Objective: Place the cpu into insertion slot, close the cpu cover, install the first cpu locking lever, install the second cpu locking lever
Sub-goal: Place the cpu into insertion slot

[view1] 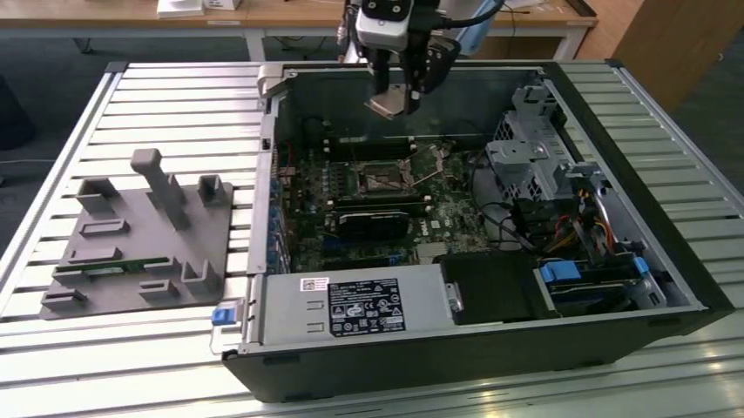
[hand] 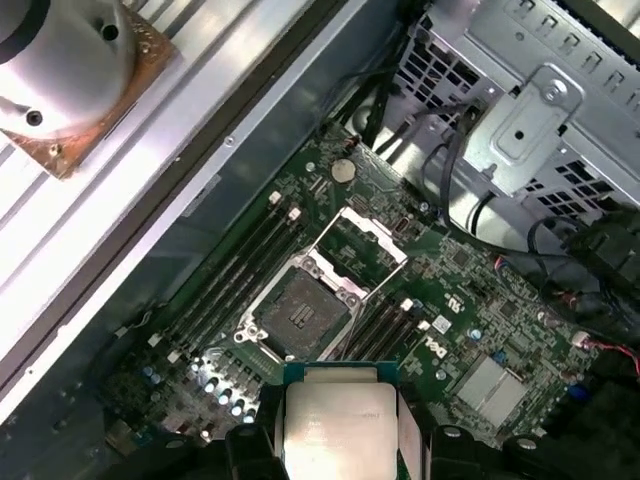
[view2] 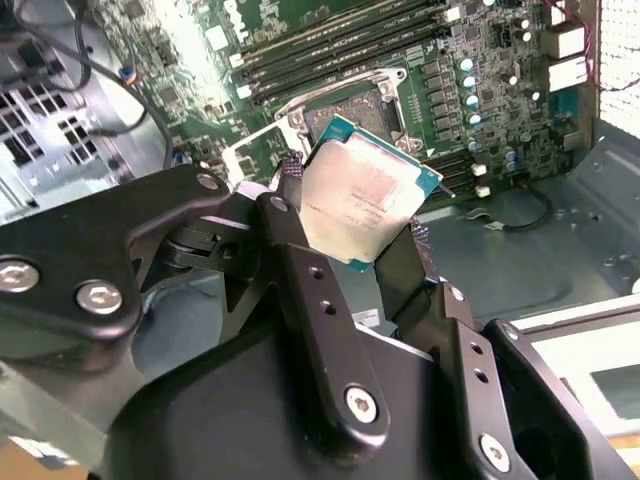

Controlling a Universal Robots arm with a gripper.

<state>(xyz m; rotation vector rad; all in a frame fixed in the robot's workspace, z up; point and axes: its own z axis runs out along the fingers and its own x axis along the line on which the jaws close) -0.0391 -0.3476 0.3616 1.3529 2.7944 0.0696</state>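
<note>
In the tool [view2: 355, 212], the cpu [view2: 366, 190], over the motherboard [hand: 455, 268]

The cpu [view1: 389, 104] hangs in the upper middle of the exterior view, over the open case. It is a small flat square with a dull silvery top and a thin green edge. It is tilted and is pinched at two opposite edges by the black fingers of the gripper [view1: 395, 94]. In both wrist views the silvery face [view2: 365, 195] [hand: 338, 420] is turned toward the camera. The insertion slot [view1: 378, 181] sits near the centre of the exterior view, lower in the frame than the chip and well apart from it. It is a dark square socket [hand: 300, 312] with a metal rim, set in the green board, its contact bed exposed. The cpu cover [hand: 378, 232], a thin silvery frame with a square window, is swung open, hinged at one edge of the slot.
</note>
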